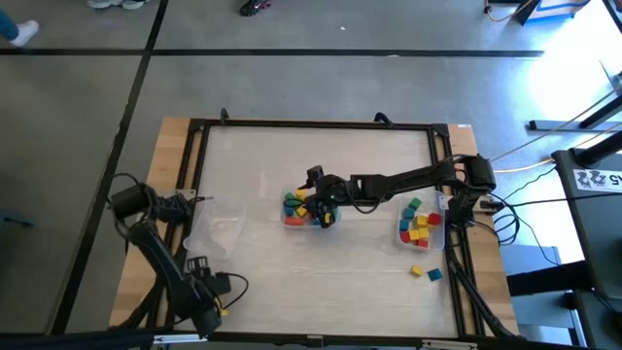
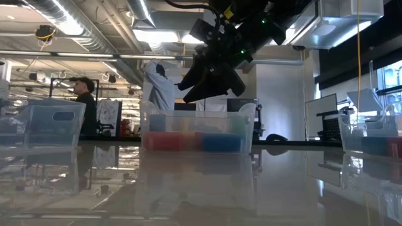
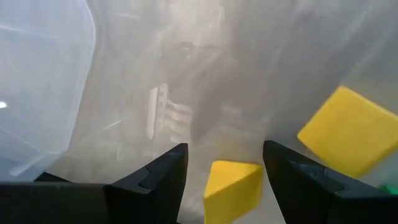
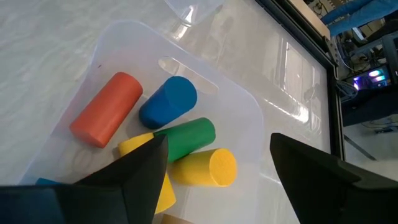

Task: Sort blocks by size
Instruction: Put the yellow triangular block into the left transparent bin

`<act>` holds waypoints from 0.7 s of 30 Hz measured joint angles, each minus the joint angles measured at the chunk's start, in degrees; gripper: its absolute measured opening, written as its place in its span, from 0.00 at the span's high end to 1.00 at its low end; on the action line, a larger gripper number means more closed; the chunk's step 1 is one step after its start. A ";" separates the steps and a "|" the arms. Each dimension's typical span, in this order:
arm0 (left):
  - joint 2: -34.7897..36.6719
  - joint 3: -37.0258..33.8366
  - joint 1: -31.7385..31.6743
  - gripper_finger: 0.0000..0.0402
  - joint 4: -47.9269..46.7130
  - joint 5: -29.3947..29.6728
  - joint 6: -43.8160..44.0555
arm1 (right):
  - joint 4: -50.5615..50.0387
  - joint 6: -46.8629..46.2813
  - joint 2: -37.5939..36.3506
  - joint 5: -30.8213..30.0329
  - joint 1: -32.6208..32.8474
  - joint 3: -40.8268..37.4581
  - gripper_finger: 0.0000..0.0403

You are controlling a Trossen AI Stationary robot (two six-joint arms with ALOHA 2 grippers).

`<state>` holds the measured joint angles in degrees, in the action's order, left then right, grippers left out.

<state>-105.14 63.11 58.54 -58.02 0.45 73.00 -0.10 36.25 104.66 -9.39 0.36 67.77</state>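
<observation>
1. Right tool (image 1: pixel 324 216) held over the clear plastic rectangular middle bin (image 1: pixel 290 222) at the centre of the worktop (image 1: pixel 321 282), fingers (image 4: pixel 134 177) spread wide apart, nothing between them.
2. In the right wrist view, lying inside that middle bin: an orange wooden cylinder (image 4: pixel 106 109), a blue wooden cylinder (image 4: pixel 168 102), a green wooden cylinder (image 4: pixel 189 138) and a yellow wooden cylinder (image 4: pixel 204 168), all on their sides and packed close together.
3. From the low view, middle bin (image 2: pixel 196 130) seen with a red and blue layer of blocks along its bottom, right tool (image 2: pixel 210 78) hanging just above its rim.
4. Second clear plastic bin (image 1: pixel 422 229) near the right edge of the worktop, filled with small wooden cubes in yellow, red and green (image 1: pixel 419 227).
5. Two loose blocks, one yellow (image 1: pixel 417 270) and one blue (image 1: pixel 433 276), on the bare worktop just in front of that right-hand bin.
6. Third clear plastic bin (image 1: pixel 216 226) on the left side of the worktop.
7. Left tool (image 1: pixel 216 303) moving low at the front left corner, fingers (image 3: pixel 155 177) apart, gripping nothing; yellow shapes (image 3: pixel 351 132) seen past them, too blurred to name.
8. A person in dark clothing (image 2: pixel 85 103) standing in the room behind.
</observation>
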 joint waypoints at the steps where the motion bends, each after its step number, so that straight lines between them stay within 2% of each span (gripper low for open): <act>1: 0.00 0.00 -0.38 0.48 0.00 -0.02 0.05 | 0.00 0.00 0.00 0.00 0.00 0.00 0.29; 6: 2.21 -0.35 -1.87 0.48 0.59 1.97 5.79 | 0.00 0.00 0.00 0.01 0.00 -0.01 0.29; 10: 7.14 -0.17 -2.12 0.48 0.48 3.09 14.86 | 0.00 0.00 0.00 0.02 0.00 0.00 0.29; 15: 9.11 -0.15 -1.18 0.48 0.28 -1.51 31.62 | 0.00 0.00 0.00 0.01 0.00 0.00 0.29; 18: 8.90 -0.15 -0.39 0.48 0.09 -4.85 38.20 | 0.00 0.00 0.00 0.02 0.00 0.00 0.29; 21: 8.90 -0.15 0.30 0.48 -0.21 -5.70 43.05 | 0.00 0.00 0.00 0.02 0.00 0.00 0.29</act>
<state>-96.25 62.96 58.84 -58.23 -5.26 116.05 -0.10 36.25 104.66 -9.37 0.36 67.77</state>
